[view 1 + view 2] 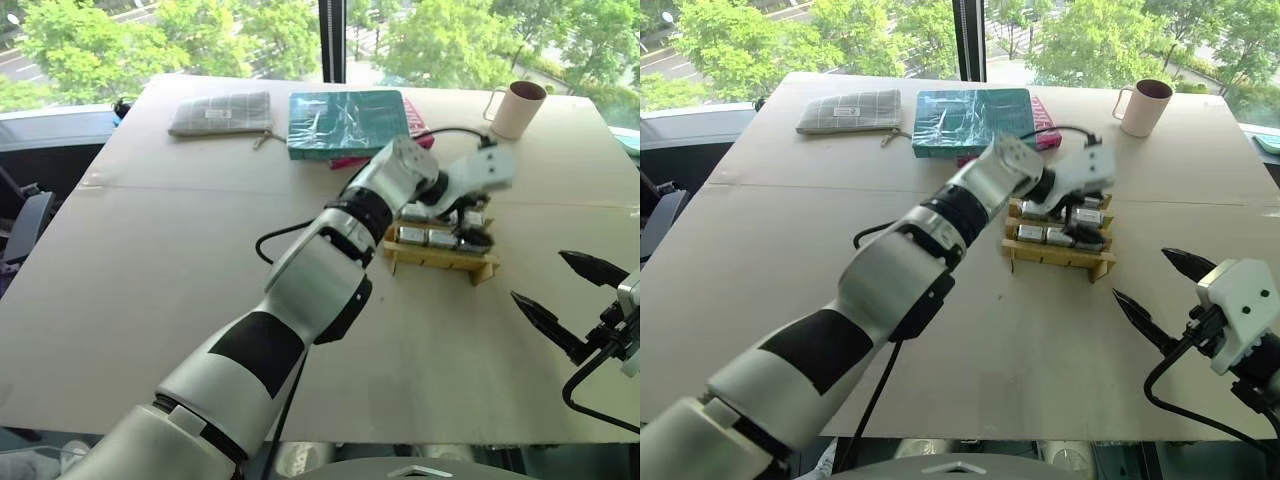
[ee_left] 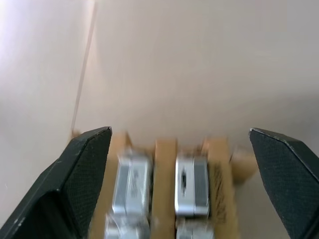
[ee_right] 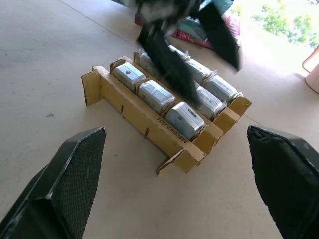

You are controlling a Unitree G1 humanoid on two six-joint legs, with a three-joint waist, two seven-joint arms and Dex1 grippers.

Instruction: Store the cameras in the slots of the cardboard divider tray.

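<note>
Light-brown cardboard divider tray point(image 3: 130, 107) of interlocking strips noted on beige table point(image 1: 150, 260), near centre, strip ends jutting out. Small shiny silver-grey boxy cameras point(image 3: 184, 119) with rounded corners seated in slots, three visible in nearest row, more in rows behind. Left hand point(image 2: 182, 149) observed above tray, fingers spread, nothing held. Right hand point(image 1: 568, 297) beside tray, apart from it, released, empty.

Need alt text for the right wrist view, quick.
A cardboard divider tray sits on the table with silver cameras filling its slots. The left hand, open and blurred, hangs just above the tray's middle, between the right hand's spread black fingers.
</note>
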